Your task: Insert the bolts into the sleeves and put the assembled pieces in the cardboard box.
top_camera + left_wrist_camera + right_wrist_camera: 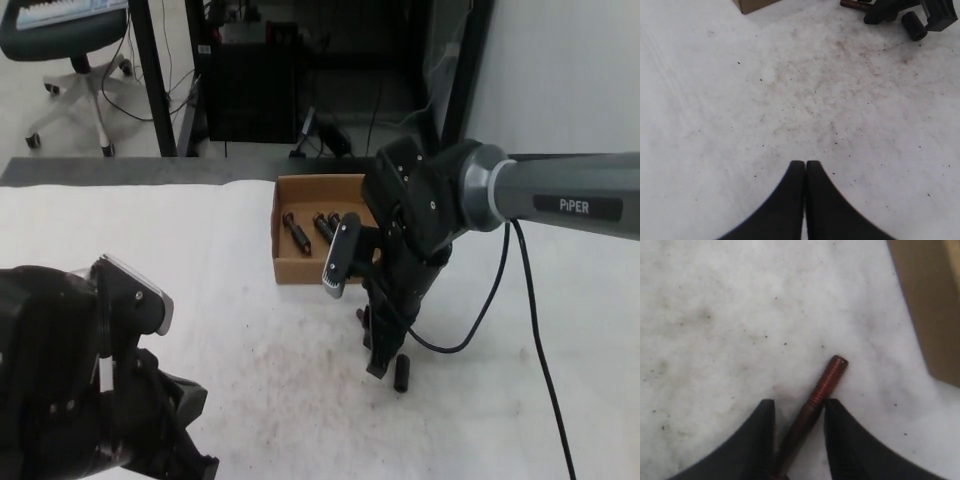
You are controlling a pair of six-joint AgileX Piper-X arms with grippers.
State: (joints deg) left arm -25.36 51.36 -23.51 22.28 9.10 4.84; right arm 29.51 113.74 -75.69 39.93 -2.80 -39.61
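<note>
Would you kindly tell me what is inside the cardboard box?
Three dark bolt pieces lie in the cardboard box; the right arm over it hides its right side.

A sleeve (402, 373) lies on the bench (200, 300) before the cardboard box (300, 270) holding assembled pieces (297, 232).

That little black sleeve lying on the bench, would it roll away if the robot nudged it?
Probably, if pushed sideways: the sleeve looks like a short cylinder lying on its side. The bench cover looks soft and matte, so it would likely stop soon. It also looks rigid, unlikely to bend when squeezed.
</note>
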